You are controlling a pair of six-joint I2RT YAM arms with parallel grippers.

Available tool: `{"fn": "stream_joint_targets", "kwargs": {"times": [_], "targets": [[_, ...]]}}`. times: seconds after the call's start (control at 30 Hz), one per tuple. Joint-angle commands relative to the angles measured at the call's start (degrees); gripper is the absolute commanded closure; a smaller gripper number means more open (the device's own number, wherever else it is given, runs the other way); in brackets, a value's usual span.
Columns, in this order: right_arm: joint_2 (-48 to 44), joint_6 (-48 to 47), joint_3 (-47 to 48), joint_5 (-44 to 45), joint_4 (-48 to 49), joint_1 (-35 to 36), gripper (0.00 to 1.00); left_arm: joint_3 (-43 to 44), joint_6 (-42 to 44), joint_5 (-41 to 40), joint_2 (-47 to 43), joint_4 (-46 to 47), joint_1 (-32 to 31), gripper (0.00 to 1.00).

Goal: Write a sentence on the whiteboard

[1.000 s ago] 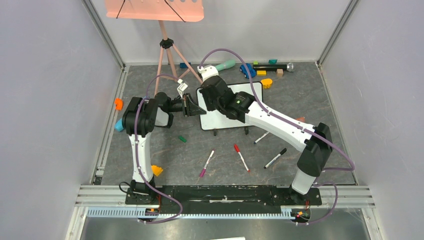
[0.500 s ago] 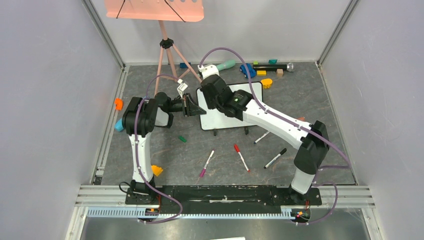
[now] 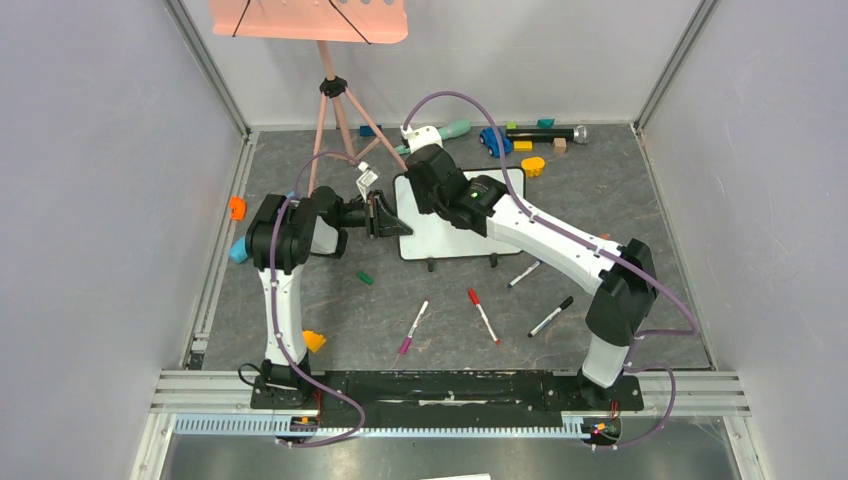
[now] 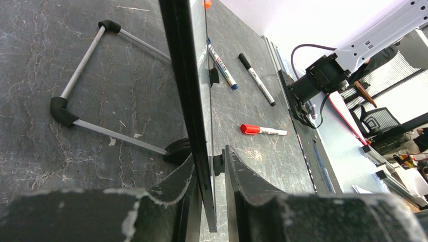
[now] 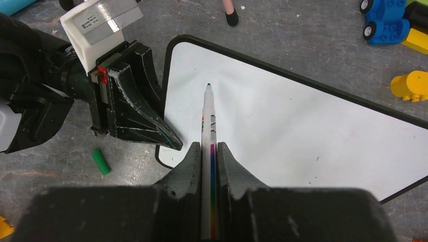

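Note:
The whiteboard (image 3: 460, 235) stands on the dark table, its face (image 5: 303, 136) blank white with no sentence showing. My left gripper (image 4: 209, 156) straddles the board's left edge (image 4: 189, 75). Its jaws are slightly open, with a small gap between the front finger and the board's face. My right gripper (image 5: 207, 147) is shut on a white marker (image 5: 208, 116) with a rainbow stripe. The marker's dark tip hovers over the board's upper left area, close to the left gripper's fingers (image 5: 151, 126).
A green cap (image 3: 365, 277) lies just left of the board. Red (image 3: 484, 315), magenta (image 3: 413, 327) and black (image 3: 551, 316) markers lie in front. Toys (image 3: 520, 135) sit behind the board, and a salmon-pink tray on a tripod (image 3: 335, 100) stands at the back left.
The left jaws have loosened from a tight grip on the board's edge. The right arm has carried the marker a little farther back, toward the board's upper left corner.

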Motion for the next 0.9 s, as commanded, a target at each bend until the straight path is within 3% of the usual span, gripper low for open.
{"fn": "stream_joint_targets", "kwargs": {"times": [0.0, 0.57, 0.87], "targets": [[0.08, 0.02, 2.42, -0.64, 2.21, 0.14, 1.00, -0.36, 2.56, 1.79, -0.10, 4.32, -0.30, 0.73], [0.84, -0.19, 3.12, -0.43, 2.40, 0.03, 1.00, -1.41, 3.46, 1.31, -1.88, 4.31, -0.39, 0.75], [-0.43, -0.55, 1.55, -0.25, 2.66, -0.15, 1.00, -3.66, 5.36, -2.87, -3.60, 4.33, -0.48, 0.87]]}}
